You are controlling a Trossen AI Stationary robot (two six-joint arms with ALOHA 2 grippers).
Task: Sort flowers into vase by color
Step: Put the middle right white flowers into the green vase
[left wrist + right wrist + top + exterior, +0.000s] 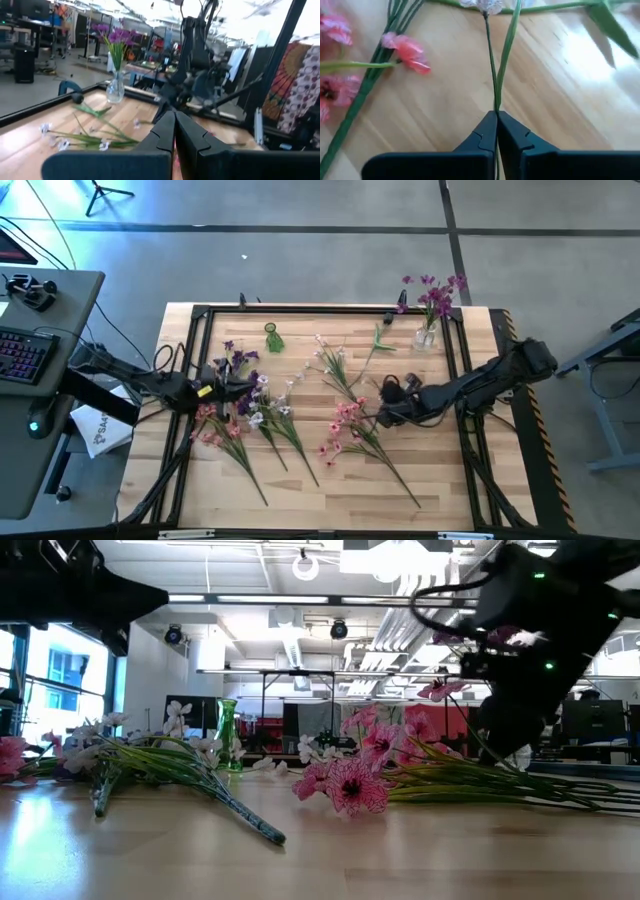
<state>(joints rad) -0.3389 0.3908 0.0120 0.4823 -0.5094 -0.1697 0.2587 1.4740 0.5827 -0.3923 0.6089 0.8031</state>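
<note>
Right gripper (496, 116) is pinched tight on a thin green stem (491, 65), with a long leaf blade (507, 50) caught beside it between the fingertips. That stem runs straight ahead of the fingers to a pale blossom (482, 5), so it looks like a white sprig, low over the table (440, 107).

Just off to one side of the fingers lie the pink flowers (345, 423), their stems close enough to snag. The hold is at a bare, slippery stalk, so the sprig could slide out or swing on lifting, and the trapped leaf may tear or drag neighbours along.

Farther beyond the gripper stand the clear vase (426, 337) of purple blooms and a green vase (273, 338); a drooping sprig could miss a narrow neck.

Left gripper (238, 388), also clamped shut, sits over the purple and white pile (245, 402) well across from the right one; whether it holds anything cannot be told.
</note>
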